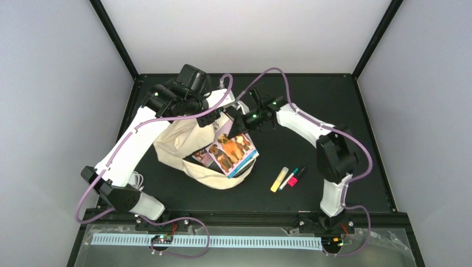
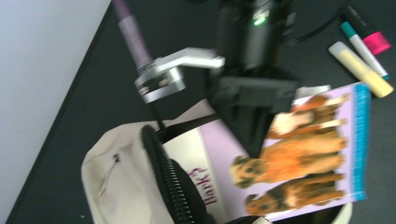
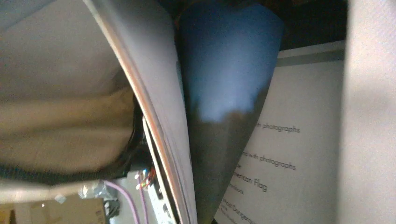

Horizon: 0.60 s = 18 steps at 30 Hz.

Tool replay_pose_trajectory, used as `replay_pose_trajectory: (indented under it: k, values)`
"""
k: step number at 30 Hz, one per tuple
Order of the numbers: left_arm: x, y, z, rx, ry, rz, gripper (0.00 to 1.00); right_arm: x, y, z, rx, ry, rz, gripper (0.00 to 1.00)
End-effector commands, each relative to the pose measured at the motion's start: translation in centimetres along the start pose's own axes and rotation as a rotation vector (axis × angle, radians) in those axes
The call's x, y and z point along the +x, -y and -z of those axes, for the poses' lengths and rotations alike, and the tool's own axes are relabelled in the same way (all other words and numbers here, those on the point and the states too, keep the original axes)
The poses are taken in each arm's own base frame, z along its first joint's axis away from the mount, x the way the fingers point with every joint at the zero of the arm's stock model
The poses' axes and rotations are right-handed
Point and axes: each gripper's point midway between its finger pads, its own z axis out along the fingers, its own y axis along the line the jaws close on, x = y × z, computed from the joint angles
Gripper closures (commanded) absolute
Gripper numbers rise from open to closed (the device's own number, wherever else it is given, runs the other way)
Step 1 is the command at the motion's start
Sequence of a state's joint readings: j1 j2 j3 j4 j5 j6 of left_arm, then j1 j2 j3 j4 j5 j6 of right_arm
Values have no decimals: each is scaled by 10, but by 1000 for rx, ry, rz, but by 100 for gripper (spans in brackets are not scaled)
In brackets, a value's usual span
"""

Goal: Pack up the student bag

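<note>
- The counter (image 1: pixel 334 94) was a black surface, and the student bag (image 1: pixel 178 147) lay slumped just left of centre in the overhead view. Its mouth gaped toward the right of the frame, and its upper rim was drawn up under the two hands.
- The packing looked to me barely half done. One book (image 1: pixel 231 150), with dogs on its cover, stood partly in the bag's mouth. Much of the cover showed outside the cream fabric, so I would say it had not yet gone fully in.
- The right hand (image 1: pixel 238 119) reached in from the upper right of centre. Its jaws were pinched shut on the book's top edge. The left wrist view showed them narrowed to a point on the cover, directly over the bag's opening.
- The left hand (image 1: pixel 214 118) sat at the bag's upper rim, just beside the right hand, and it was closed. The dark zipper edge ran straight toward it at the bottom of its own wrist view. I took it to be gripping the rim to hold the mouth open, though the contact itself was hidden.
- Three markers lay close together on the counter, lower right of centre and apart from the bag: a yellow marker (image 1: pixel 279 179), a teal-tipped marker (image 1: pixel 289 177) and a pink marker (image 1: pixel 297 176). As I judged it, these were left to be packed.
</note>
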<state>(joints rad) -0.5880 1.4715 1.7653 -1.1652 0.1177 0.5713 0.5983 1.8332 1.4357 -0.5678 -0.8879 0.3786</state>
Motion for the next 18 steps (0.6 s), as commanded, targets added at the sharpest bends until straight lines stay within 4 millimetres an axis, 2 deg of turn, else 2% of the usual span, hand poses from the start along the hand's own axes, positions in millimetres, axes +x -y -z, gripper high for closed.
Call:
replay_pose_trajectory:
  k: [1, 4, 8, 10, 12, 14, 16, 18]
  values:
    - [-36, 15, 35, 77, 182, -4, 98, -34, -6, -25, 45, 26, 93, 99]
    - [-39, 14, 37, 78, 188, -3, 98, -52, -7, -38, 73, 56, 136, 99]
    - [-40, 8, 35, 57, 185, 0, 98, -66, -24, -60, 31, 83, 203, 93]
    - [-38, 3, 33, 35, 175, 4, 98, -67, -30, -74, 30, 59, 233, 82]
    - [-34, -2, 31, 17, 159, 13, 98, -68, -24, -81, 60, 52, 225, 60]
    - [-30, -5, 30, 5, 147, 22, 98, -75, -7, -71, 159, 85, 199, 43]
    - [-24, -9, 29, -10, 134, 29, 99, -81, 10, -50, 269, 126, 176, 38]
    - [-19, -13, 28, -26, 128, 36, 98, -84, 14, -26, 361, 157, 200, 33]
